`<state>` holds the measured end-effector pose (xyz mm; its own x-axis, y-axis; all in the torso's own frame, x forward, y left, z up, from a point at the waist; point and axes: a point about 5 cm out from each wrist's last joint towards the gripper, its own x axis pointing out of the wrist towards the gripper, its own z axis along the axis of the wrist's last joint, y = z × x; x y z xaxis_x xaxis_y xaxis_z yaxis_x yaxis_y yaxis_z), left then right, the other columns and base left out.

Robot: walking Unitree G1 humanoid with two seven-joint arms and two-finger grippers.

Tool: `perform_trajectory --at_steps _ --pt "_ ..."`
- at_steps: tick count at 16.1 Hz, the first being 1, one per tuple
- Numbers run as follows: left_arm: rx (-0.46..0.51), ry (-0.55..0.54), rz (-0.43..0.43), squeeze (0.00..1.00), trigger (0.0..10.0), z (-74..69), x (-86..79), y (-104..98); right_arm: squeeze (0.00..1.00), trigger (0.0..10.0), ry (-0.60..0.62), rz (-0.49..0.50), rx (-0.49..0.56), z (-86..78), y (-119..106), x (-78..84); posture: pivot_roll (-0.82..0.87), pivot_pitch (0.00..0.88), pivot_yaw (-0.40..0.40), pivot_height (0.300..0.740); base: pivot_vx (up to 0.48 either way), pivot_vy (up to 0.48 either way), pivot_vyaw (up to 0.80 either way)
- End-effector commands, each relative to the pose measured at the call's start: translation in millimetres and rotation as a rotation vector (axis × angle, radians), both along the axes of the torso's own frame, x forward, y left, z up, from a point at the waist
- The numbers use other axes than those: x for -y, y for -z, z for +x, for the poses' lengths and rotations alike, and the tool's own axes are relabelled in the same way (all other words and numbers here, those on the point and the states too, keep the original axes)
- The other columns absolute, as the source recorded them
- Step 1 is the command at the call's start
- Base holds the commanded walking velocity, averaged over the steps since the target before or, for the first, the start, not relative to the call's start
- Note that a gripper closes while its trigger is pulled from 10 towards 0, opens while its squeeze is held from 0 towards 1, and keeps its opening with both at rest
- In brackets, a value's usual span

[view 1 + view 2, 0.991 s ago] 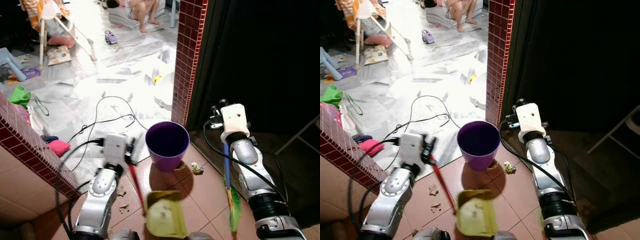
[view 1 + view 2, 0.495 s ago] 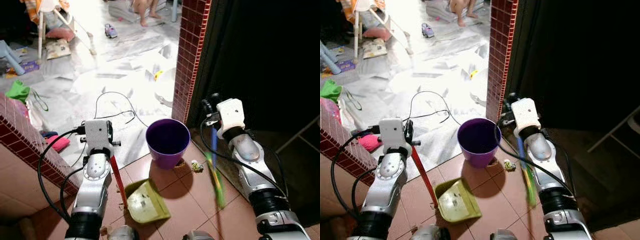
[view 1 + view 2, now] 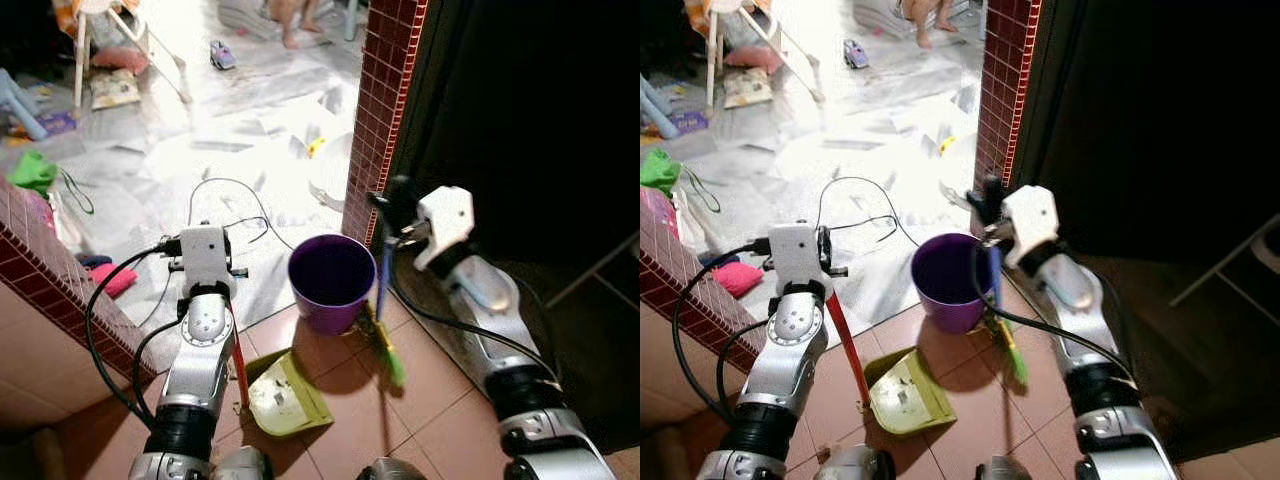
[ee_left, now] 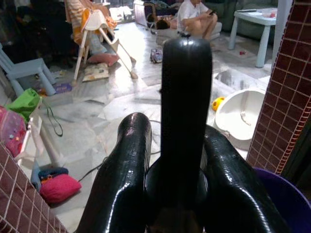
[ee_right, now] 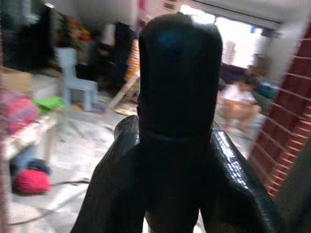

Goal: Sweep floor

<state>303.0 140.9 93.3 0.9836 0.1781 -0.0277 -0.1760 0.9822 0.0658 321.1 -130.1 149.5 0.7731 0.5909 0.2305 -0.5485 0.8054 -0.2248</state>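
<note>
Broom (image 3: 385, 330) at frame centre looks light but whippy, so keep your right hand (image 3: 385, 200) clamped high on its handle, left hand (image 3: 232, 300) clamped on the dustpan (image 3: 283, 393) handle.

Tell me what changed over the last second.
The right gripper swung the broom leftward to the purple bin. The left gripper kept the dustpan on the tiles and drew it toward the bin. Both tools stay gripped; the bin stayed put.
</note>
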Motion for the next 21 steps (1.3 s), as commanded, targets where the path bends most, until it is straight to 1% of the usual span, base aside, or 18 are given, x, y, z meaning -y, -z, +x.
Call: perform_trajectory --at_steps 1,2,3,4,6,8,11,13,15,17,18,19,20,21 --pt "0.050 -0.010 0.024 0.00 10.0 5.2 -3.9 -10.4 0.00 10.0 -0.102 0.080 0.028 -0.2 -16.0 -13.6 -0.09 0.058 0.013 0.740 0.000 0.000 0.00" --pt "0.053 -0.009 0.024 0.00 10.0 6.5 -4.5 -11.7 0.00 10.0 -0.170 0.121 -0.016 -3.1 -15.7 -20.5 -0.09 0.059 0.013 0.740 0.000 0.000 0.00" --pt "0.055 -0.008 0.025 0.00 10.0 7.6 -5.2 -12.1 0.00 10.0 -0.233 0.145 -0.064 -7.8 -12.8 -23.9 -0.09 0.058 0.013 0.740 0.000 0.000 0.00" --pt "0.054 -0.007 0.025 0.00 10.0 8.3 -5.3 -11.7 0.00 10.0 -0.262 0.149 -0.084 -11.4 -10.8 -24.1 -0.10 0.056 0.014 0.740 0.000 0.000 0.00" --pt "0.048 -0.003 0.026 0.00 10.0 10.0 -4.4 -10.5 0.00 10.0 -0.299 0.158 -0.121 -17.5 -7.3 -22.0 -0.10 0.051 0.018 0.740 0.000 0.000 0.00" --pt "0.045 0.017 0.013 0.00 10.0 11.8 0.3 -9.8 0.00 10.0 -0.330 0.206 -0.175 -26.2 -6.8 -18.0 -0.11 0.039 0.021 0.740 0.000 0.000 0.00" --pt "0.042 0.035 0.008 0.00 10.0 15.5 4.2 -9.1 0.00 10.0 -0.353 0.233 -0.190 -29.2 -14.1 -16.6 -0.12 0.012 0.021 0.740 0.000 0.000 0.00" --pt "0.042 0.035 0.009 0.00 10.0 17.7 5.0 -9.0 0.00 10.0 -0.356 0.246 -0.181 -27.7 -20.9 -15.2 -0.13 0.003 0.019 0.740 0.000 0.000 0.00" --pt "0.046 0.019 0.030 0.00 10.0 20.2 5.3 -9.2 0.00 10.0 -0.299 0.295 -0.145 -17.3 -40.2 -6.4 -0.13 0.000 0.012 0.740 0.000 0.000 0.00" --pt "0.039 0.002 0.051 0.00 10.0 20.8 4.3 -7.5 0.00 10.0 -0.199 0.286 -0.079 -6.5 -52.7 5.7 -0.14 0.000 0.006 0.740 0.000 0.000 0.00" --pt "0.039 -0.003 0.059 0.00 10.0 20.8 3.4 -7.2 0.00 10.0 -0.163 0.286 -0.063 -2.6 -57.0 10.6 -0.14 0.000 0.006 0.740 0.000 0.000 0.00" --pt "0.044 -0.001 0.072 0.00 10.0 20.0 2.5 -7.1 0.00 10.0 -0.094 0.347 -0.061 4.0 -64.5 18.5 -0.14 0.000 0.005 0.740 0.000 0.000 0.00" --pt "0.043 0.001 0.089 0.00 10.0 20.8 2.4 -6.6 0.00 10.0 -0.054 0.390 -0.067 9.1 -69.3 23.9 -0.15 0.000 0.004 0.740 0.000 0.000 0.00" --pt "0.032 -0.016 0.100 0.00 10.0 20.7 0.0 -5.0 0.00 10.0 -0.046 0.352 -0.045 10.5 -72.0 25.4 -0.15 0.000 0.004 0.740 0.000 0.000 0.00"
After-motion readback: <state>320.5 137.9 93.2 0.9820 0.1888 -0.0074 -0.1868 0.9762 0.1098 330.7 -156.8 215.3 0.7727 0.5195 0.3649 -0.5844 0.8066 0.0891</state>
